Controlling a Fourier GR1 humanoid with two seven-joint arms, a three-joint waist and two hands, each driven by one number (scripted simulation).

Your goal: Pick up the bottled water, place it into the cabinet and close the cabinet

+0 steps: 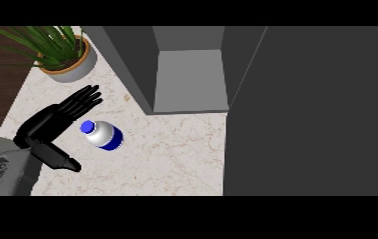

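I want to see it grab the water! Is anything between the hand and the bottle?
No, nothing visible is in the way. The left hand is open right beside the bottle, fingers straight. Only bare counter lies between them.

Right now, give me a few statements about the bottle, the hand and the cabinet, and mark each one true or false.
1. The bottled water is on the counter, outside the cabinet. True.
2. The left hand is curled round the bottle. False: it is open beside the bottle, with its fingers straight.
3. A potted plant sits at the counter's far left. True.
4. The cabinet is closed. False: it is open and its inside shows.
5. The bottle's cap is red. False: it is blue.
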